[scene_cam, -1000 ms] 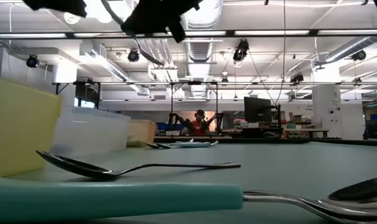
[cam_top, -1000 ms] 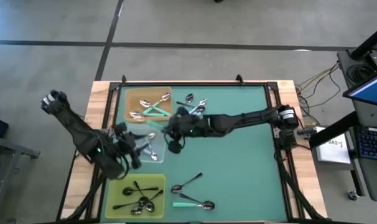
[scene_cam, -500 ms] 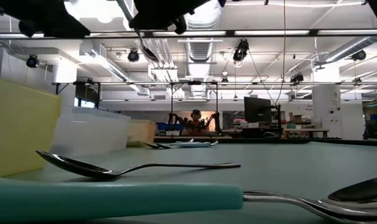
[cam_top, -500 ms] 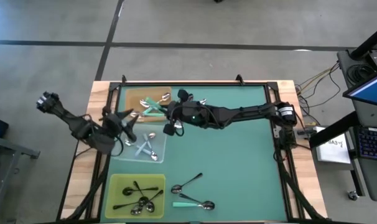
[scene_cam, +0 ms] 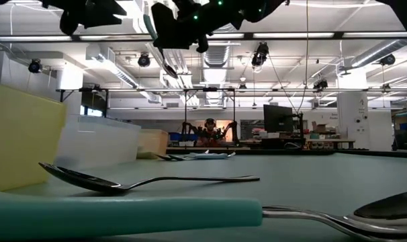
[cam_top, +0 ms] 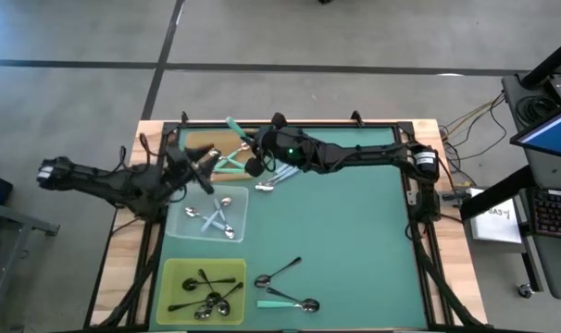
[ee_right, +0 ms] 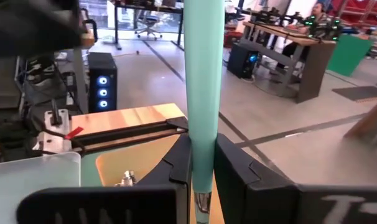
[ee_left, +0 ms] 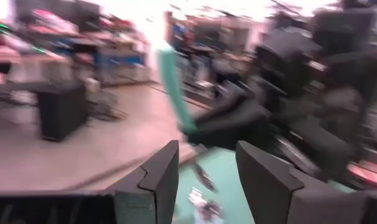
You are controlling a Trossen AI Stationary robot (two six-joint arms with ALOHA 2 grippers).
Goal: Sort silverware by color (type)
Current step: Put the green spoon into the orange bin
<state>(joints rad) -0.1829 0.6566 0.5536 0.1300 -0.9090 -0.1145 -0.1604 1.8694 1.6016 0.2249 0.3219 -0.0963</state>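
One mint-teal spoon (ee_right: 204, 93) is clamped by its handle between the fingers of the right gripper (cam_top: 255, 165), the jaws being closed on it, as the right wrist view shows plainly; in the high view the handle juts up and away over the far edge of the brown tray (cam_top: 199, 148). The carrying step appears to be in hand, with the spoon lifted above that tray, where other teal-handled spoons (cam_top: 227, 165) already lie. Just beside the same tray, on its near-left side, the left gripper (cam_top: 204, 173) is held with its jaws apart and nothing between them. Next to the brown tray sits the clear tray (cam_top: 234, 205) with pale blue spoons, and beyond it the yellow-green tray (cam_top: 169, 273) with black ones. A closing of the left gripper on the spoon and then a release by the right one are judged to be called for next. Three loose spoons (cam_top: 285, 287) beside the yellow-green tray remain unsorted.
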